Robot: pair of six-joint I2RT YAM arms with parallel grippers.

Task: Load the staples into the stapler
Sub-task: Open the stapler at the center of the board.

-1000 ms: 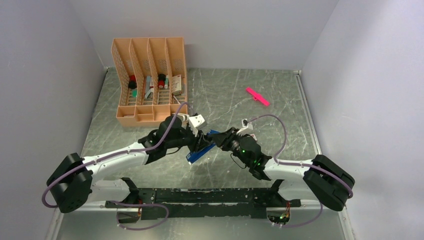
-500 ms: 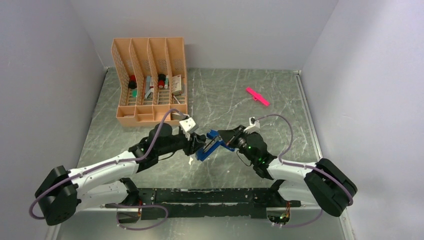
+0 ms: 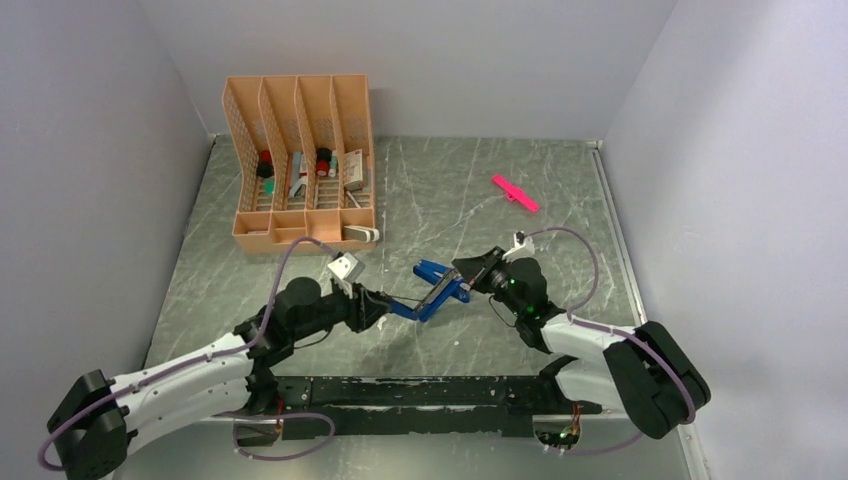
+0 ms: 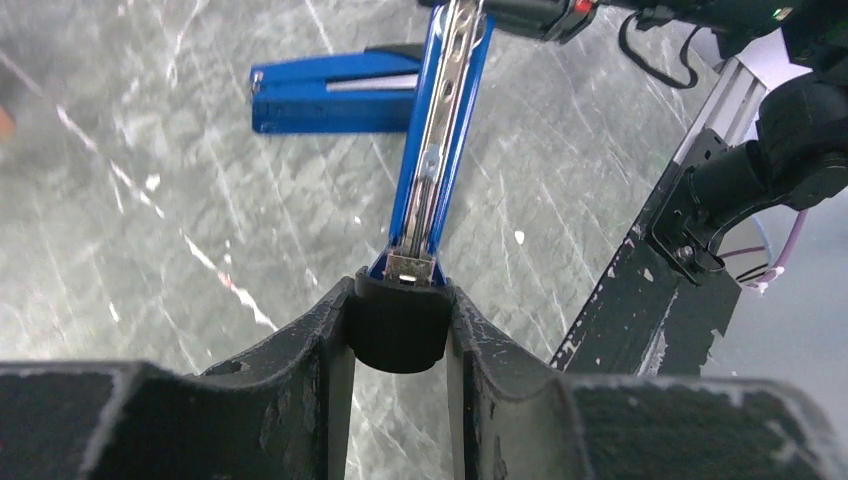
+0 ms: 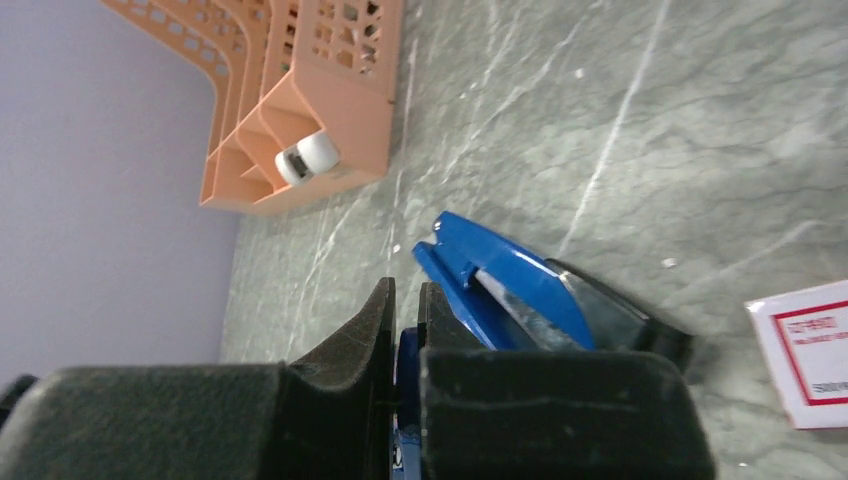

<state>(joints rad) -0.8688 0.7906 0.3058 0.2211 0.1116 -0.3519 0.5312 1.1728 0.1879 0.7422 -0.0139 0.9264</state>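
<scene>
The left pincer [image 4: 400, 300] clamps the black end of the open blue stapler [image 4: 440, 120]; the right pincer [image 5: 407, 300] pinches its far end.

Grey marble tbl [image 3: 450, 190]: orange organizer [image 3: 300, 160], pink stick [image 3: 515, 192] on it.

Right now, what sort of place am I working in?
Most likely a walled robot test cell staged as an office desk: plain pale walls close in a marbled grey tabletop, with an orange desk organiser of stationery at the back and a blue stapler in the middle.
</scene>
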